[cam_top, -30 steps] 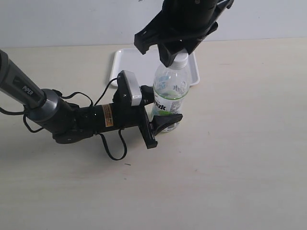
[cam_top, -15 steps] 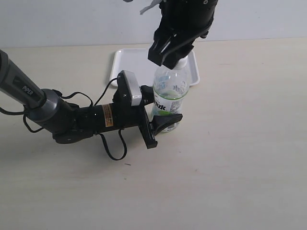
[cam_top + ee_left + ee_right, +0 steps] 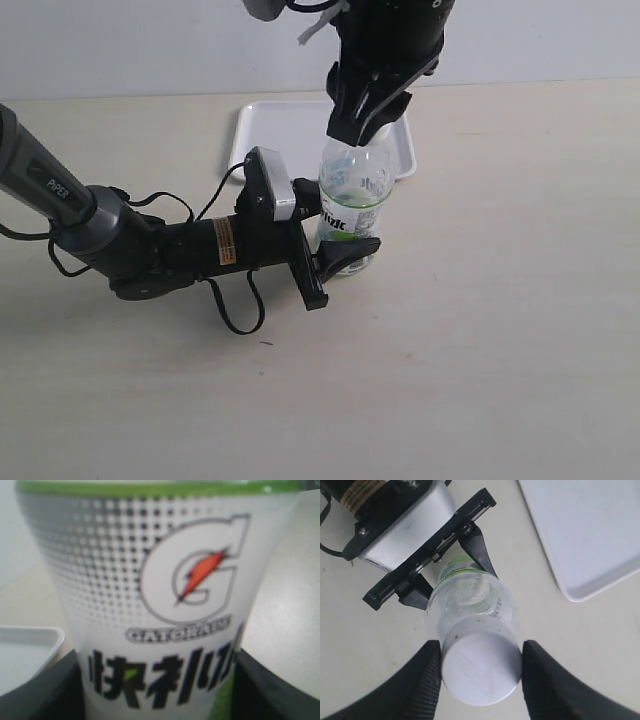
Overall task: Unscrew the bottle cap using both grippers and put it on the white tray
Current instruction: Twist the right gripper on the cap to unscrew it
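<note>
I see the bottle (image 3: 352, 200) upright on the desk (image 3: 480, 320), just near of the white tray (image 3: 262, 130). Left gripper (image 3: 338, 250) jaws clamped low on it, right gripper (image 3: 360, 125) jaws pinching the bottle cap (image 3: 481, 667). Thin, light plastic, probably slippery: hold the cap's side, squeeze gently.

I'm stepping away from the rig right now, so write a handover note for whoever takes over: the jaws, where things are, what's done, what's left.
Left gripper: jaws shut on the bottle, low on its body, holding it upright.
Right gripper: reaching down from above, jaws shut on the cap.
Cap: on the bottle's neck; whether it has loosened cannot be told.
Tray: just beyond the bottle in the exterior view, no cap on it.
Done: both grips are made.
Left: finish unscrewing, lift the cap off, set it on the tray.
</note>
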Tool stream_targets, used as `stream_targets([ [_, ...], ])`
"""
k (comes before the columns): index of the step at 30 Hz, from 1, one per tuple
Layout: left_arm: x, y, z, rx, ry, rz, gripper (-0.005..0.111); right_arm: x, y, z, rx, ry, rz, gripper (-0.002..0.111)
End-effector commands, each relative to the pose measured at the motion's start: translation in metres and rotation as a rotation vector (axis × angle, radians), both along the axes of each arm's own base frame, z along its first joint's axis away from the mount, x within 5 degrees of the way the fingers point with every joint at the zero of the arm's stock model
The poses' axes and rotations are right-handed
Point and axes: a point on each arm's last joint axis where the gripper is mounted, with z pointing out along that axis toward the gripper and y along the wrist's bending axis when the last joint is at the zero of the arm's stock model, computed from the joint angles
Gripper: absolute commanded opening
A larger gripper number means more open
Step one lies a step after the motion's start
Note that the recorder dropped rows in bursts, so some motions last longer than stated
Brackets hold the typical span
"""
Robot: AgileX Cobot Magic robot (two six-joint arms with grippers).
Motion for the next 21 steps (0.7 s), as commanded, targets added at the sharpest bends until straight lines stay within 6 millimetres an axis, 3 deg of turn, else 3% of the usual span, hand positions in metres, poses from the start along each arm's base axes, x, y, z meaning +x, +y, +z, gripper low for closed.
stream_targets([
  [1, -0.0003, -0.0012, 0.0026, 0.004, -0.005, -0.005, 0.0, -0.0007, -0.0008, 0.0031, -0.037, -0.026, 0.103, 0.0],
  [21, -0.0008, -0.0018, 0.0026, 0.003, -0.003, -0.007, 0.0, -0.0009, -0.0004, 0.0032, -0.249, -0.08, 0.718, 0.0],
])
